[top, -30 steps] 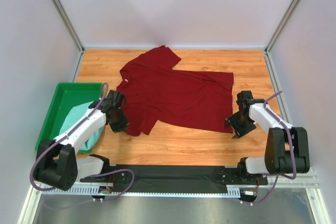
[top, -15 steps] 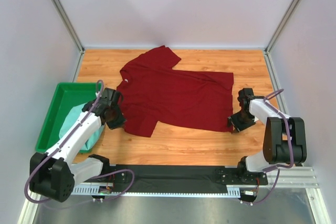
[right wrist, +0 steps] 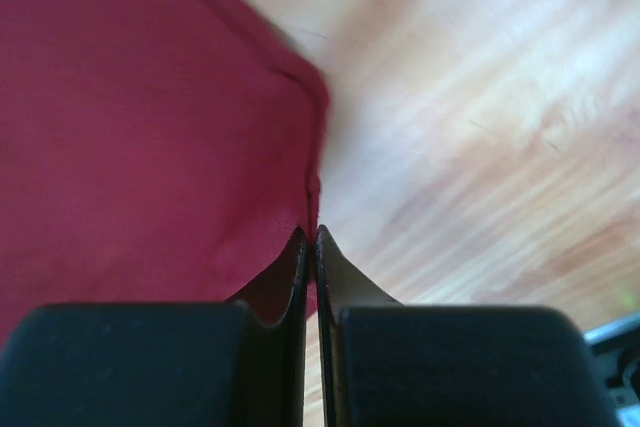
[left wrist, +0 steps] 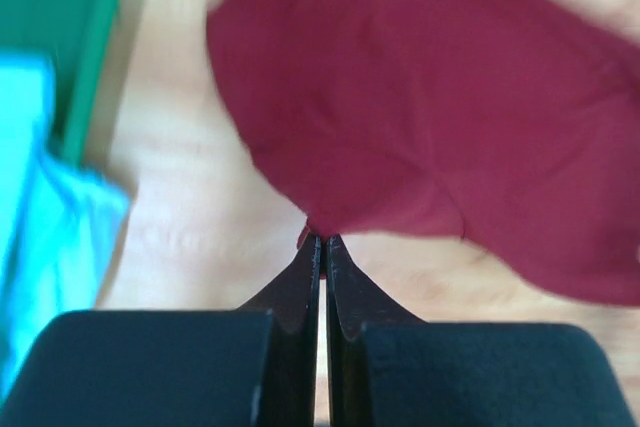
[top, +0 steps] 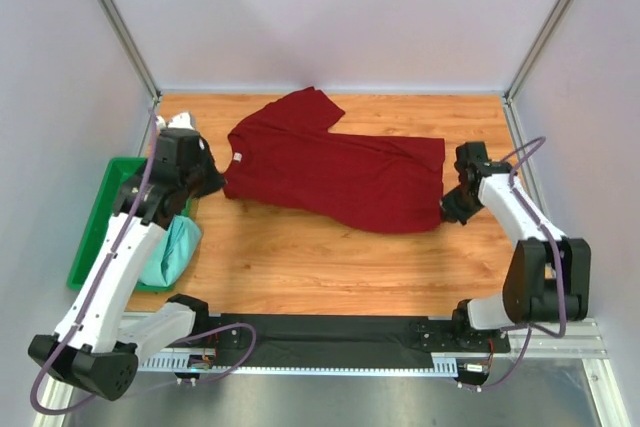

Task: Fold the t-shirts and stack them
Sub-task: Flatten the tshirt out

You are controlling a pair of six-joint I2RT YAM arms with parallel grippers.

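Observation:
The dark red t-shirt (top: 330,172) lies spread across the middle of the wooden table, collar to the left. My left gripper (top: 208,183) is raised at its left edge and shut on a pinch of red cloth; in the left wrist view that gripper (left wrist: 322,240) holds the fold, with the red t-shirt (left wrist: 430,117) hanging beyond. My right gripper (top: 452,209) is shut on the shirt's near right corner; the right wrist view shows that gripper (right wrist: 311,233) closed on the edge of the red t-shirt (right wrist: 140,127). The mint t-shirt (top: 172,249) spills over the tray's right edge.
A bright green plastic tray (top: 97,237) sits at the left edge of the table, under my left arm. White walls with metal posts close in the table on three sides. A black rail with the arm bases runs along the near edge.
My left arm has risen and swung back and left, dragging the shirt's near sleeve with it. My right gripper has shut on the shirt's near right corner.

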